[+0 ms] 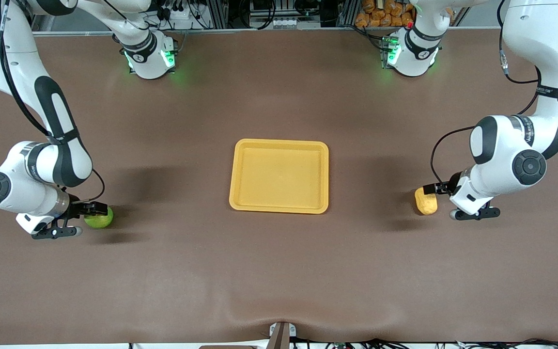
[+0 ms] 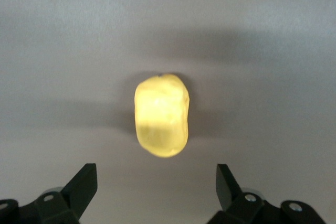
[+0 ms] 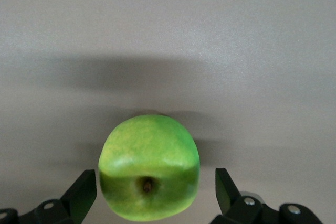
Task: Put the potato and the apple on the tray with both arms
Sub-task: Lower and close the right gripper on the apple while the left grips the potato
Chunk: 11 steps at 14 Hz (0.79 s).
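One apple [image 1: 99,219] by the spread right hand [image 3: 156,192], one potato [image 1: 426,201] by the spread left hand [image 2: 156,187], one tray [image 1: 279,208].

In the front view, the right arm's black two-finger gripper [image 1: 96,209] covers part of the round bright green apple [image 1: 100,219] at lower left of the frame. Both wrist views cut their own black fingers [image 2: 81,184] off at the bottom edge. Orange-brown lumps [image 1: 385,12] at the top edge are too small and cropped to identify.
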Each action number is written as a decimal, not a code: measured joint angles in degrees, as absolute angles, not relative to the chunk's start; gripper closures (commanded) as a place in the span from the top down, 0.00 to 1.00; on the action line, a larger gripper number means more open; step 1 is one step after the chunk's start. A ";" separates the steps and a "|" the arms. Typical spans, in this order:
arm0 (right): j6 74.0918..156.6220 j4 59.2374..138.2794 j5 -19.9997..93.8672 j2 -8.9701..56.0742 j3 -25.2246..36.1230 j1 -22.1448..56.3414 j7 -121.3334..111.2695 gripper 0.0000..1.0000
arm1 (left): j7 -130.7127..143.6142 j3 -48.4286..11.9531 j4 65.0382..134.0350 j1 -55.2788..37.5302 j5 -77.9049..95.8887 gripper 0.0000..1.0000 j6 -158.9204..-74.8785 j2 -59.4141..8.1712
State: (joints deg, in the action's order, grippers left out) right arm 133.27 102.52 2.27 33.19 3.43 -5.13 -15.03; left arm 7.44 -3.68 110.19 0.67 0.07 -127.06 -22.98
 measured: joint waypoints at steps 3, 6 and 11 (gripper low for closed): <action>134.91 102.52 2.29 33.88 3.30 -5.12 -15.03 1.00 | 7.50 -3.64 110.21 0.69 0.07 1.00 -130.69 -24.63; 136.18 102.51 2.31 34.63 3.15 -5.11 -15.03 1.00 | 7.50 -3.58 110.21 0.82 0.07 1.00 -133.32 -26.35; 138.07 102.49 2.33 35.14 3.13 -5.11 -15.03 1.00 | 7.50 -3.61 110.28 0.82 0.07 0.97 -136.41 -28.13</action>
